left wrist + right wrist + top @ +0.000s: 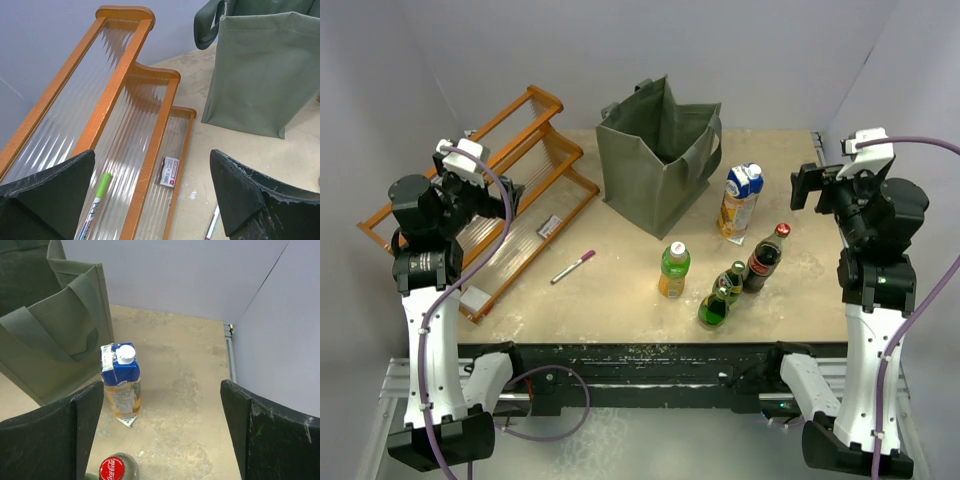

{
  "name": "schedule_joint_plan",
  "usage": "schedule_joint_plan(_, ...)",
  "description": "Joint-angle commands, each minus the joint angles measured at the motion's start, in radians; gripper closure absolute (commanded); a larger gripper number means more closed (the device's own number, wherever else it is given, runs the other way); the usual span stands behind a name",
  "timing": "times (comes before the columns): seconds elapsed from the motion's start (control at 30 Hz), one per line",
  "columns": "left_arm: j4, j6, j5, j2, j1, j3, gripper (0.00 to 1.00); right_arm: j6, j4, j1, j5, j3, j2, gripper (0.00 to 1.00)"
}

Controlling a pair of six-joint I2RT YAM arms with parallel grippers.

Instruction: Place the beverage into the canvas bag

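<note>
We see both claws spread apart, empty: L gripper (152, 175) over orange rack (125, 100), R gripper (161, 405) facing juice carton (120, 385), upright on table just beside canvas bag (660, 150); cola bottle (767, 257) nearby.

1. Light was bright, even and diffuse, falling from overhead; the grey walls were evenly lit.
2. Shadows were soft and short: a faint one lay on the worktop (190, 380) beside the carton (121, 385).
3. The rack (116, 85) carried a pale sheen on its ribbed clear panels.
4. The top view was sharp; the close foreground of both wrist views looked slightly soft.
</note>
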Motion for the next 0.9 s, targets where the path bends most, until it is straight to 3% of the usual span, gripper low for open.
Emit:
schedule_joint_plan(0.0,0.076,-0.019,0.047,-0.002,-0.006,0.002,0.01,-0.031,0.043,-0.001,-0.009,0.0,0.0,0.0)
schedule_joint_plan(0.33,0.103,-0.04,0.075,0.0,-0.006,0.004,0.01,-0.042,0.058,-0.002,-0.011,-0.016,-0.013,0.0)
schedule_joint_plan(0.63,0.094,0.002,0.191,0.038,-0.015,0.03,0.01,-0.095,0.017,-0.002,-0.1,0.01,-0.006,0.0)
schedule_joint_plan(0.73,0.049,0.059,0.184,0.083,-0.065,0.072,0.01,-0.106,0.006,-0.002,-0.134,0.02,0.007,0.0)
schedule_joint_plan(0.87,-0.036,0.185,0.105,0.161,-0.212,0.153,0.01,-0.111,-0.02,-0.001,-0.189,0.035,0.041,0.0)
